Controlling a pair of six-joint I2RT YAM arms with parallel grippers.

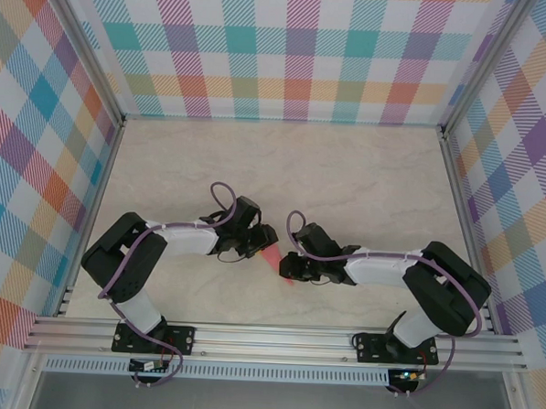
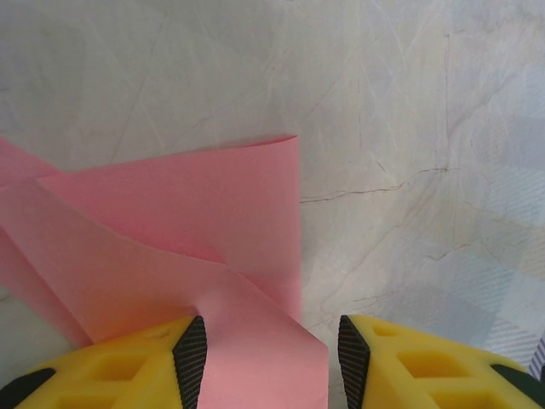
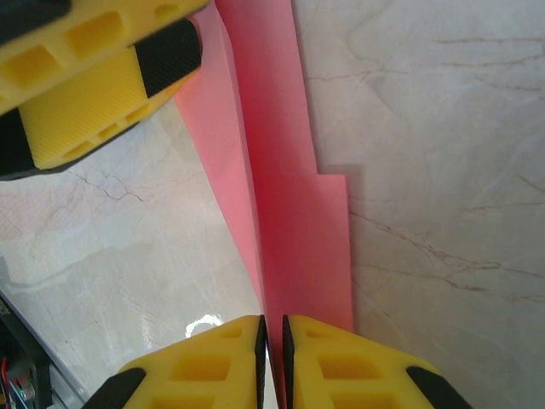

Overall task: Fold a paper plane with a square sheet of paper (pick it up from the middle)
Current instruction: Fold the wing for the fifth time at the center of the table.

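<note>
The square sheet of paper (image 1: pixel 276 254) is salmon-pink and folded into long creased layers, and it lies between the two grippers at the table's middle. In the left wrist view the paper (image 2: pixel 170 239) spreads leftward, with one flap lying between the jaws. My left gripper (image 2: pixel 272 358) stands open, its left pad (image 2: pixel 191 358) touching the flap and its right pad just beside it. My right gripper (image 3: pixel 272 341) stands open by a narrow slit. The paper's (image 3: pixel 298 221) folded edge runs into that slit with light showing beside it. The left gripper's yellow finger (image 3: pixel 94 85) shows at the paper's far end.
The marble-patterned table (image 1: pixel 348 172) is walled by plaid panels on three sides. An aluminium rail (image 1: pixel 275 337) with both arm bases runs along the near edge. Both grippers (image 1: pixel 269 244) (image 1: pixel 290 268) nearly meet tip to tip.
</note>
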